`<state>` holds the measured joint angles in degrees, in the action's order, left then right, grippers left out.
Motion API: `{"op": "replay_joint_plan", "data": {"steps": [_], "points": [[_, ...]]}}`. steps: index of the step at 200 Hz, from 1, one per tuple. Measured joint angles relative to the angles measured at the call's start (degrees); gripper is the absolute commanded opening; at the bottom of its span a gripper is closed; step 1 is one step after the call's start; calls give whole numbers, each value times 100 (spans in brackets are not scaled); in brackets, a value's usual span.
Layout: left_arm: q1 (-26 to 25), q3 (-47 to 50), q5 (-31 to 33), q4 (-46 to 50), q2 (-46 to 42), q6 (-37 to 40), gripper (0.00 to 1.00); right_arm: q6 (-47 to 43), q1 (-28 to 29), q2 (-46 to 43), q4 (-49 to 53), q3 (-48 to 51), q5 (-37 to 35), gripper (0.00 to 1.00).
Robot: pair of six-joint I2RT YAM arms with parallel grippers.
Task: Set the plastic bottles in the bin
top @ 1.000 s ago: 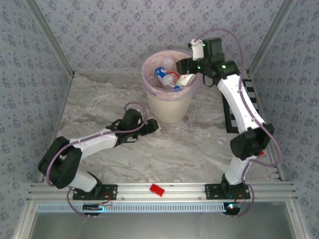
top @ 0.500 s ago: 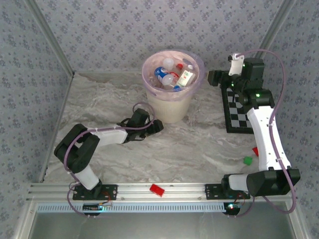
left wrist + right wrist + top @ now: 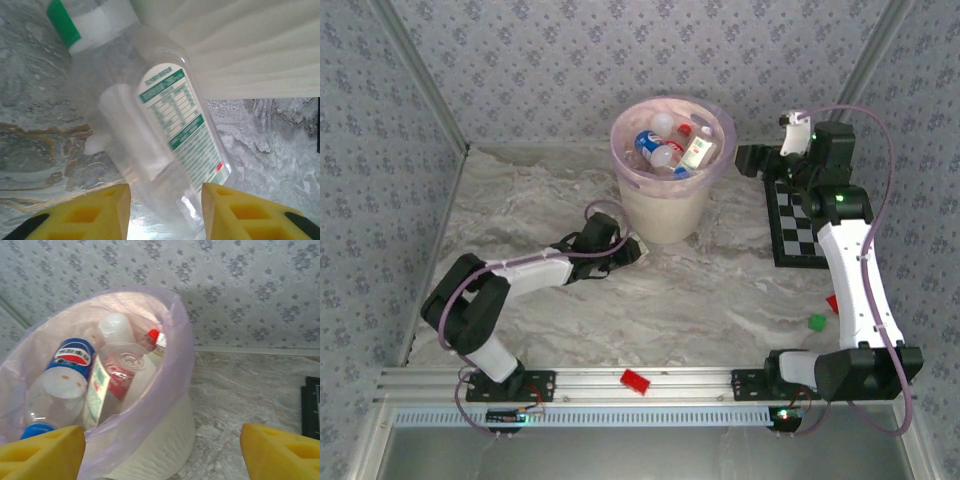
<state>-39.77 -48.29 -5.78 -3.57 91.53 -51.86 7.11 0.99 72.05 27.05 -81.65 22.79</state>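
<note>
One bin (image 3: pixel 665 212) stands at the far middle of the tabletop (image 3: pixel 720 290); at least four plastic bottles (image 3: pixel 62 382) lie piled in its pink liner, among them one blue-labelled with a blue cap, one whitish and one red-capped; a fifth bottle (image 3: pixel 172 125), clear with a green-and-white label, lies on its side on the tabletop against the bin's near wall. Two red blocks (image 3: pixel 636 381) and one green block (image 3: pixel 817 322) lie toward the near edge; one chequered board (image 3: pixel 798 225) lies on the right. The left hand (image 3: pixel 164 186) sits low at the bin's foot; the fifth bottle's end lies between its yellow fingers (image 3: pixel 107 205), close at both sides; whether they pinch it I cannot tell. The right hand (image 3: pixel 162 426) hovers just right of the bin's rim, fingers spread wide; the binned bottles lie ahead and to its left.
</note>
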Motion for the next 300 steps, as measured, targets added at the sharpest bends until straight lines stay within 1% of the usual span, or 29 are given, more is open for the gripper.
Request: {"op": "replay_joint_plan", "data": {"steps": [9, 15, 20, 36, 44, 50, 69, 92, 125, 137, 156, 170, 194, 214, 240, 263, 274, 277, 281, 287, 300], "points": [[4, 0, 57, 87, -101, 42, 42, 2, 0, -13, -9, 31, 94, 83], [17, 0, 83, 133, -175, 70, 46, 4, 0, -15, -17, 42, 144, 83], [31, 0, 109, 166, -243, 94, 53, 20, 0, -15, -17, 42, 186, 83], [42, 0, 127, 190, -369, 120, 85, 68, 7, -15, -44, 46, 267, 83], [39, 0, 111, 149, -369, 122, 95, 94, 9, -15, -50, 46, 282, 83], [35, 4, 85, 105, -352, 74, 99, 107, 26, -15, -52, 46, 295, 83], [-15, 11, -2, -151, -179, -57, 99, 111, 55, -17, -50, 46, 295, 83], [-155, 11, -87, -533, 232, -247, 99, 107, 70, -68, -31, 48, 249, 83], [-260, 50, -83, -1029, 754, -516, 99, 96, 63, -190, 76, 50, 190, 83], [-264, 94, -52, -1204, 758, -599, 92, 85, 63, -221, 107, 50, 188, 83], [-264, 181, 42, -1320, 765, -678, 74, 83, 63, -271, 109, 63, 188, 83], [-275, 216, 85, -1401, 730, -713, 65, 83, 63, -361, 103, 144, 188, 83], [-280, 306, 273, -1244, 474, -688, 59, 85, 48, -522, 92, 304, 214, 83], [-278, 420, 494, -949, 160, -592, 51, 107, 48, -542, 44, 317, 313, 83], [-273, 529, 844, -459, -413, -372, 43, 175, 57, -494, -85, 317, 726, 84], [-236, 579, 1139, -9, -1032, -146, 37, 238, 208, -387, -190, 313, 1137, 84], [-186, 619, 1263, 168, -1344, -48, 37, 229, 358, -319, -195, 299, 1272, 84], [-170, 629, 1279, 208, -1416, -26, 39, 229, 411, -297, -186, 289, 1290, 85], [-140, 651, 1300, 249, -1519, 7, 43, 208, 479, -269, -177, 273, 1311, 84], [-105, 684, 1316, 275, -1635, 66, 51, 181, 566, -236, -162, 249, 1311, 84], [-39, 752, 1296, 275, -1786, 96, 82, 103, 750, -170, -114, 186, 1294, 84]]}}
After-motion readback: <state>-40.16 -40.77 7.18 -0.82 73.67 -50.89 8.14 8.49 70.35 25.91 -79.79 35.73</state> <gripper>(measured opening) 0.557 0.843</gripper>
